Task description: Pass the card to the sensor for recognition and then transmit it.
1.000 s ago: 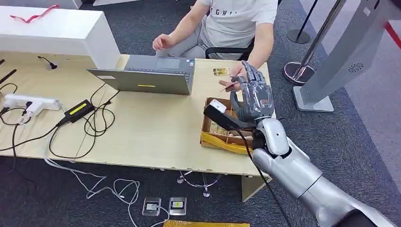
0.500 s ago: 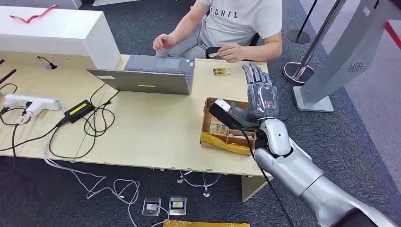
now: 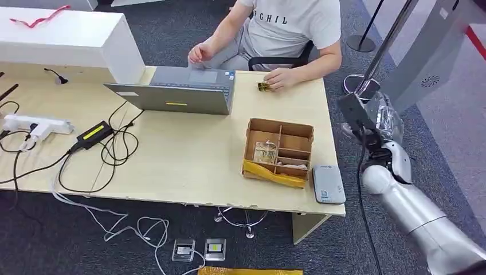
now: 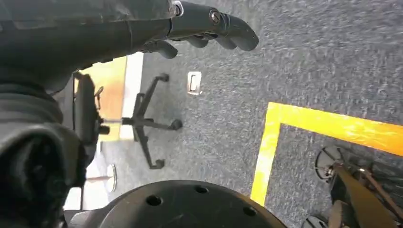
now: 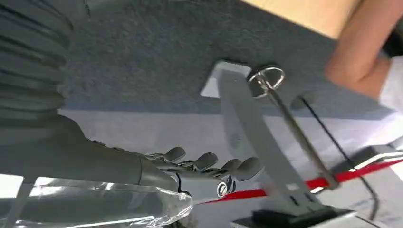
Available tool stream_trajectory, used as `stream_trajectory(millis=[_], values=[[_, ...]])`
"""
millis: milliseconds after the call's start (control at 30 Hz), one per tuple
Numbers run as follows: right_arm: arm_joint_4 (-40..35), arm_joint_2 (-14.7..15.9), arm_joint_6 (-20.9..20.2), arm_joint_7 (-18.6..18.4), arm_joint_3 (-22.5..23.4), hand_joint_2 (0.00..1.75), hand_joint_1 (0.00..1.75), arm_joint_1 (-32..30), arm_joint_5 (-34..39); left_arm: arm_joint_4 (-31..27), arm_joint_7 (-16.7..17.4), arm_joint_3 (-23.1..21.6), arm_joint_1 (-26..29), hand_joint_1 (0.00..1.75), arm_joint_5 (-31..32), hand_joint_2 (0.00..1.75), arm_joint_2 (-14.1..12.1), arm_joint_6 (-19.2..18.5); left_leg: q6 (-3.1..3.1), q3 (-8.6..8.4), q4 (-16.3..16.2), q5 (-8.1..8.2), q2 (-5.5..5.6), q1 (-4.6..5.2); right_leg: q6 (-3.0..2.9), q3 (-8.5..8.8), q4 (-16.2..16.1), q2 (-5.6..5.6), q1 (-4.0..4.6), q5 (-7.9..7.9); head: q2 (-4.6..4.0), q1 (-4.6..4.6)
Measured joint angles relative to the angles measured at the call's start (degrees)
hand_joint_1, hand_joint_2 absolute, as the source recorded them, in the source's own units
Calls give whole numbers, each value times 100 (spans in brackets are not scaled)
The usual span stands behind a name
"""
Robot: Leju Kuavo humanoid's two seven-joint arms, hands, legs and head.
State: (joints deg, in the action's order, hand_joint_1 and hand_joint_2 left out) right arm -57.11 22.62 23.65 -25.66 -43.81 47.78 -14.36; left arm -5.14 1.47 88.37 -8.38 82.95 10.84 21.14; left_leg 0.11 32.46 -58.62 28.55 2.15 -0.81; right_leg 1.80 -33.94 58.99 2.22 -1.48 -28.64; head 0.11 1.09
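The right arm is seen in the head view rising from the lower right corner, silver, bent at the wrist. The right hand is held off to the side, partly blurred. In the right wrist view its fingers are extended side by side, slightly curled, with nothing gripped. The left hand is seen in the left wrist view, its dark fingers loosely curved and nothing held.
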Motion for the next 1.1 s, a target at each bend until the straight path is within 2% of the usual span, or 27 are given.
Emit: stream_trajectory(millis=[67,167,267,400,500,733,800,900,1100], values=[[16,125,20,-37,133,175,0,-19,388,0,59,0,-2,0,-20,0,2,2,0,-6,-1,1,-2,-1,0,-4,-1,4,1,0,0,-2],[33,285,59,-74,353,175,0,-73,1345,0,188,0,-3,0,-109,0,17,123,0,-1,0,0,6,-3,0,-5,-1,-7,4,-1,0,-4],[94,576,105,-35,587,175,0,-142,2455,0,247,0,-3,0,-203,0,68,420,0,0,0,0,6,-2,0,0,-2,-10,3,-1,0,0],[247,912,291,155,810,175,0,-465,3480,0,328,0,-10,0,-297,0,157,794,9,0,0,6,3,-1,0,2,-8,-6,2,-1,0,0],[419,1030,472,438,934,175,0,-729,4025,0,402,-2,-23,0,-406,0,203,961,9,3,0,7,4,-1,0,1,-9,-11,2,-1,0,-2],[1107,1072,1030,1472,1126,175,0,-1384,4940,0,437,-2,-70,0,-679,0,297,1051,9,-1,0,7,5,-5,0,0,-11,-13,7,-6,0,-2],[1358,1072,977,1779,1207,175,0,-1666,5312,0,393,-2,-74,0,-752,0,302,1054,11,-1,1,10,8,-6,1,3,-11,-17,7,-9,0,-2],[1708,1054,613,2073,1303,175,0,-2135,5814,-2,304,-4,-76,0,-835,0,308,1036,9,1,1,16,7,-6,1,6,-10,-18,7,-11,0,-2],[2331,912,-175,2282,1463,175,0,-3026,6422,-2,177,-4,-79,0,-955,0,317,1056,7,3,2,23,14,-6,1,7,-10,-23,7,-20,0,-2]])
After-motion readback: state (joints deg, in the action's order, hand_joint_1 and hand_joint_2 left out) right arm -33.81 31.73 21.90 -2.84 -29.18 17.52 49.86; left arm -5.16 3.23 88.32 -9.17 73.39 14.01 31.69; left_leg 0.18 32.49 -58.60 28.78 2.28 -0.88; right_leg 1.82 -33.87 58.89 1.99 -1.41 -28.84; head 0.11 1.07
